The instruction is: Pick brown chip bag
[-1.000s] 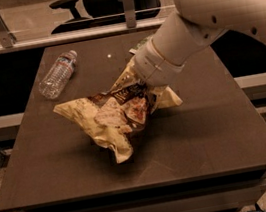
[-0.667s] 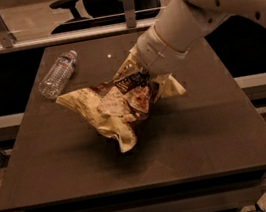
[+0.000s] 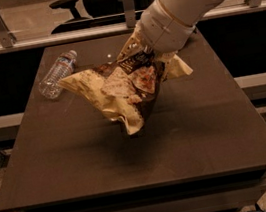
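Observation:
The brown chip bag (image 3: 125, 91) is crumpled, dark brown with pale yellow edges and chip pictures. It hangs in the air above the middle of the dark table (image 3: 132, 164), its lower tip a little off the surface. My gripper (image 3: 151, 57) is at the bag's upper right part, at the end of the white arm (image 3: 182, 3) that comes in from the top right. The bag hides the fingertips. The bag hangs from the gripper.
A clear plastic water bottle (image 3: 57, 75) lies on its side at the table's far left. A rail and an office chair (image 3: 68, 7) stand behind the table. The table's edges drop off to the floor at the left and right.
The arm has gone up and toward the far side with the bag. The bag has come off the table and now hangs higher.

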### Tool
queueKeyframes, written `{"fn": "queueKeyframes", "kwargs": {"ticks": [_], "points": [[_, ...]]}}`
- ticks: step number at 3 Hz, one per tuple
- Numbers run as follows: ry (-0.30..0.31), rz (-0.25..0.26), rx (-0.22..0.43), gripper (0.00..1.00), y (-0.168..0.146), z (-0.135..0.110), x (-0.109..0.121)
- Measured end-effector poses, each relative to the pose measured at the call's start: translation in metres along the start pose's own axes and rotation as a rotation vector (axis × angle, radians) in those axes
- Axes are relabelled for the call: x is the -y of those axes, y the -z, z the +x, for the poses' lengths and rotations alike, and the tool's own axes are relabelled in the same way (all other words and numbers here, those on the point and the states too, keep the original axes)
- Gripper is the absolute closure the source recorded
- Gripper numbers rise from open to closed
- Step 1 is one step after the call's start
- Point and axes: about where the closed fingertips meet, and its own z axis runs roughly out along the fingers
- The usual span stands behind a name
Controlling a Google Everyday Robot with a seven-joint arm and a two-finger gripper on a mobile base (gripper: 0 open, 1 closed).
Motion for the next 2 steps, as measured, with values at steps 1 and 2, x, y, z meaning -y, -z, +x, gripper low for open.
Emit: {"fn": "queueKeyframes", "kwargs": {"ticks": [1, 2], "points": [[0.01, 0.025, 0.009, 1.0, 0.017, -0.001, 0.008], [0.016, 0.04, 0.013, 1.0, 0.029, -0.004, 0.016]]}}
